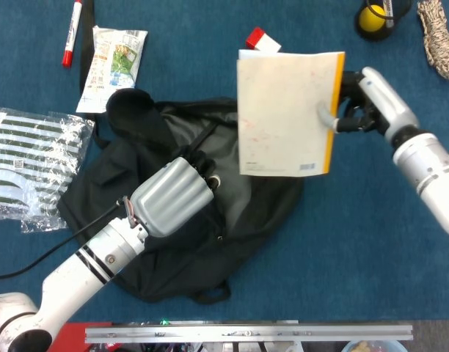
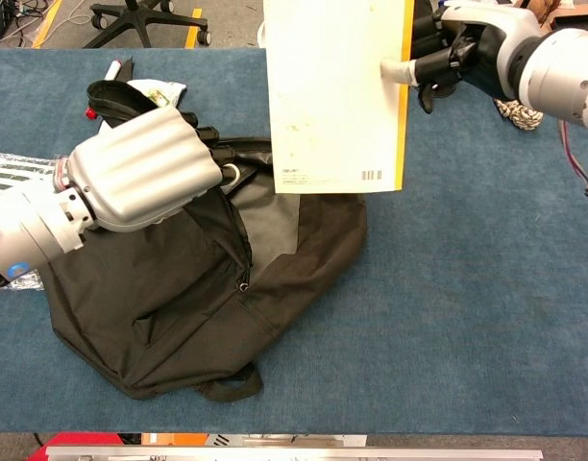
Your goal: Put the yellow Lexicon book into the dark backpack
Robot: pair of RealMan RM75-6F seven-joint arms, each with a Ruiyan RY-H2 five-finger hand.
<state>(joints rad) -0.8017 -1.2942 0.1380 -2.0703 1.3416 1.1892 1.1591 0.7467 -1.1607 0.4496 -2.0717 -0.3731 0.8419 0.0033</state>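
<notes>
book (image 1: 287,114) in air above backpack (image 1: 173,242), pale back cover to camera, yellow strip along one edge; not yet inside. right hand (image 1: 364,103) grips it at that yellow edge. left hand (image 1: 173,198) clenched on bag's upper flap by zipper, lifting mouth open; grey lining shows in chest view. judged past halfway: book fetched, bag opened; left to do is lower book into mouth and let go. red-white box (image 1: 262,38) just behind book.
</notes>
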